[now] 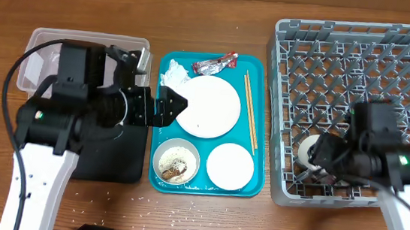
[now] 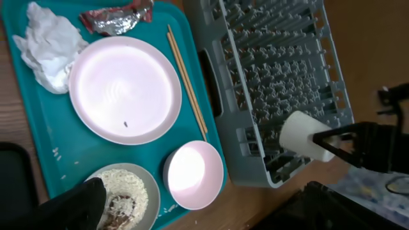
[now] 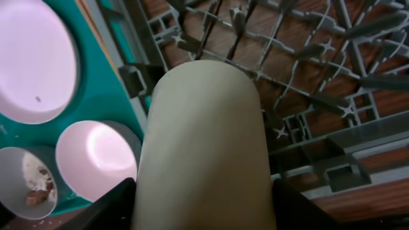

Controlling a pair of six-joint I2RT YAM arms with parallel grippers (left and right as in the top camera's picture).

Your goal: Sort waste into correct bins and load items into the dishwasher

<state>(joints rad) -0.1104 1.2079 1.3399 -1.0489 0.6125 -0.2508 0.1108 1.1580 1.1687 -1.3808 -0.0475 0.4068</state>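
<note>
My right gripper (image 1: pixel 320 158) is shut on a cream cup (image 3: pixel 204 128) held on end, low over the front left corner of the grey dish rack (image 1: pixel 362 55). My left gripper (image 1: pixel 174 106) is open and empty at the left edge of the white plate (image 1: pixel 207 106). The crumpled napkin (image 1: pixel 173 73), foil wrapper (image 1: pixel 216 65), chopsticks (image 1: pixel 251 108), pink bowl (image 1: pixel 230 165) and a bowl of rice and brown scraps (image 1: pixel 176 161) all lie on the teal tray (image 1: pixel 255 182). One left finger (image 2: pixel 77 204) shows over the rice bowl.
The clear tub (image 1: pixel 45 47) and black tray (image 1: pixel 110 162) sit left of the teal tray, mostly under my left arm. Rice grains are scattered on the wood in front of the teal tray. The rack's pegs stand upright around the cup.
</note>
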